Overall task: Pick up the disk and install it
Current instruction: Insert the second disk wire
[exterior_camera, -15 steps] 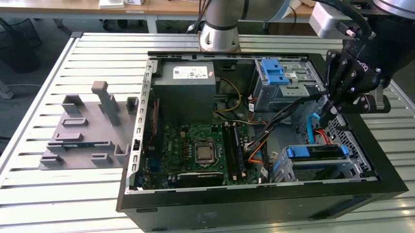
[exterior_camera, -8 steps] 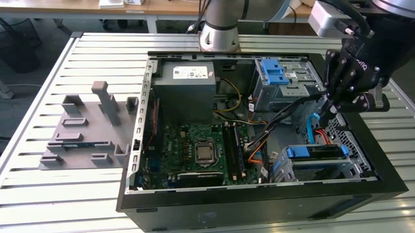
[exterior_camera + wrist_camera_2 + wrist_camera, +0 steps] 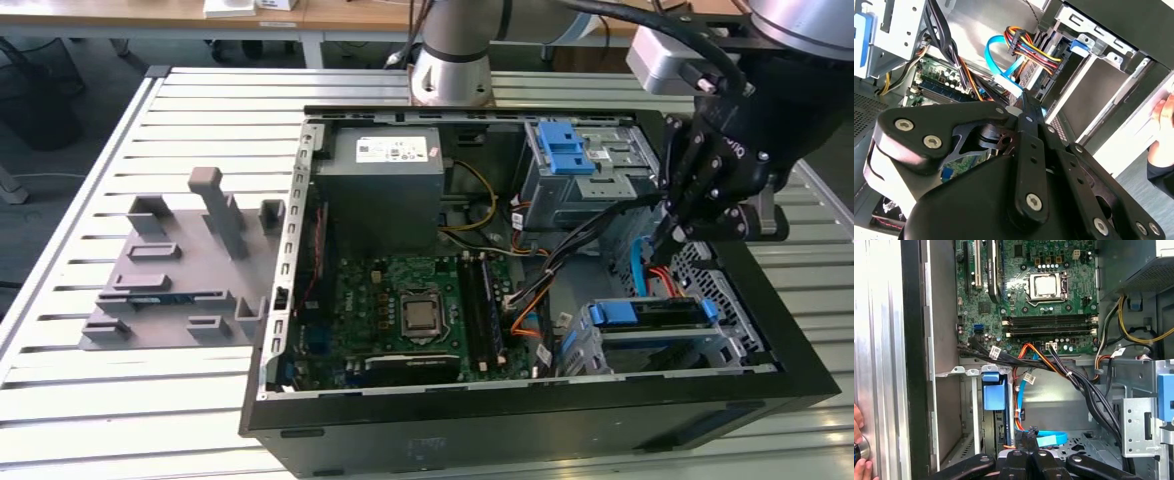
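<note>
The gripper (image 3: 678, 232) hangs at the top of the computer case (image 3: 400, 440), just above the blue cable (image 3: 999, 65); its fingers look together; the disk (image 3: 646, 313) sits in the bay just beside it.

Slatted metal table (image 3: 160, 120) carrying an open black computer case (image 3: 534, 420) lying on its side, grey moulded fixture block (image 3: 180, 270) sitting beside it toward the exterior view's left, arm's base (image 3: 451, 75) standing at the far edge

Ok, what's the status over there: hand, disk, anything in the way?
Hand at the top of the case. Disk sits in a bay near the hand. Blue cable close beside the hand.
</note>
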`<state>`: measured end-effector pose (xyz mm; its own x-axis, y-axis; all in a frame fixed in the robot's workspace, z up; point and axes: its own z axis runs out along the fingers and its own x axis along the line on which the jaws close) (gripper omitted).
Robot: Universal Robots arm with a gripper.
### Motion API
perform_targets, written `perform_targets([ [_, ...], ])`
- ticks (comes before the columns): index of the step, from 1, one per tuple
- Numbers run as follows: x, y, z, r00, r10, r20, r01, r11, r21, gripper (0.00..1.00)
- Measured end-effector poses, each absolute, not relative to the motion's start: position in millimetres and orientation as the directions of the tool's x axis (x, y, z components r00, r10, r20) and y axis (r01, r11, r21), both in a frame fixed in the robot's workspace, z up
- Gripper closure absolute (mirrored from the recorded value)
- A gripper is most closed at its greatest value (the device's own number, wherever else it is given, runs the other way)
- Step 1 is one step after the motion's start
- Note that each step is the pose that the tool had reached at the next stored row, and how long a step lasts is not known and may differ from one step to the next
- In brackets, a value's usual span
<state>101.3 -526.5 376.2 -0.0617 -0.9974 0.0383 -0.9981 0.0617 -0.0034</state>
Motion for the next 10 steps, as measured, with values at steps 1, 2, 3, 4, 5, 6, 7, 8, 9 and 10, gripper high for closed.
perform_targets([
  [1,101.3,-526.4,375.8,-0.062,-0.997,0.038,-0.998,0.062,-0.003,0.89],
  [2,101.3,-526.4,375.7,-0.062,-0.997,0.039,-0.998,0.062,-0.003,0.89],
  [3,101.3,-526.4,375.7,-0.062,-0.997,0.039,-0.998,0.062,-0.003,0.89],
  [4,101.3,-526.5,375.7,-0.062,-0.997,0.039,-0.998,0.062,-0.003,0.89],
  [5,101.3,-526.5,375.7,-0.062,-0.997,0.038,-0.998,0.062,-0.003,0.89],
  [6,101.3,-526.5,376.0,-0.062,-0.997,0.038,-0.998,0.062,-0.003,0.89],
  [7,101.3,-526.5,376.2,-0.062,-0.997,0.038,-0.998,0.062,-0.003,0.89],
  [8,101.3,-526.5,376.5,-0.062,-0.997,0.038,-0.998,0.062,-0.003,0.89],
  [9,101.3,-526.5,377.1,-0.062,-0.997,0.038,-0.998,0.062,-0.003,0.89],
  [10,101.3,-526.4,377.9,-0.062,-0.997,0.038,-0.998,0.062,-0.003,0.89],
])
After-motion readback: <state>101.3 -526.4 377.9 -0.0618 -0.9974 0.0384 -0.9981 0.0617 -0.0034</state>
